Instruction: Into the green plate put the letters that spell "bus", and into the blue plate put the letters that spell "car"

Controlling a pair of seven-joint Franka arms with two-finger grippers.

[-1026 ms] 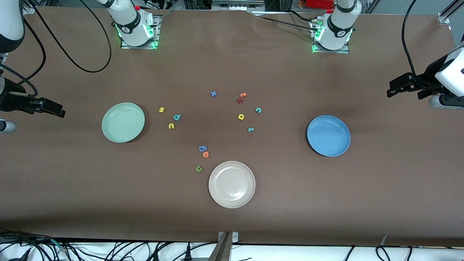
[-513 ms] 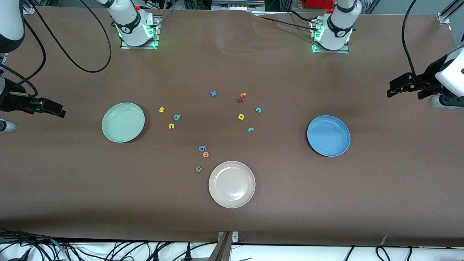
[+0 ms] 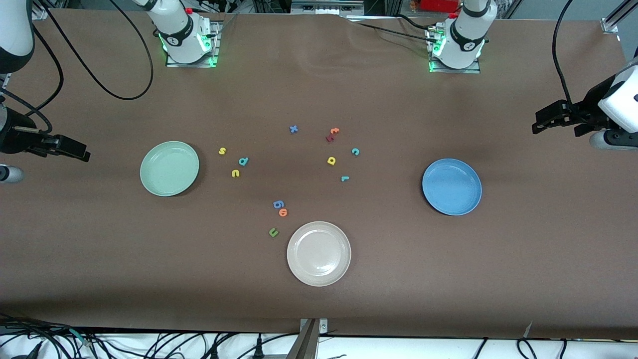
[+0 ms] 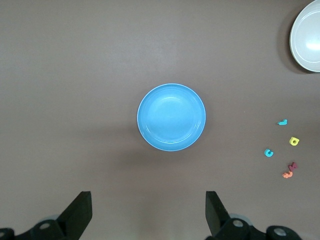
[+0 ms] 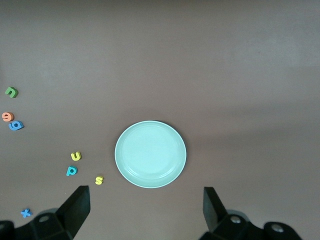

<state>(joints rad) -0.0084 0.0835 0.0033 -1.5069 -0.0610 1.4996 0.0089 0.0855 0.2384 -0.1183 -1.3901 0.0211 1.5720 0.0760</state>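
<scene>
Both hands spread empty, left hand [image 4: 146, 215], right hand [image 5: 145, 212], beige-white plate [image 3: 319, 275], stray olive-green "u" [image 3: 273, 232]

Loose foam letters on the table [image 3: 448, 279]: yellow "s" [image 3: 222, 151], blue "x" [image 3: 293, 129], teal "c" [image 3: 355, 151]

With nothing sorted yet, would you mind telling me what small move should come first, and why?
Probably the right gripper, its fingers open and empty, should swing in over the yellow "s". It lies on the table beside the green plate, the closest of that plate's letters, and the plate holds nothing.
</scene>
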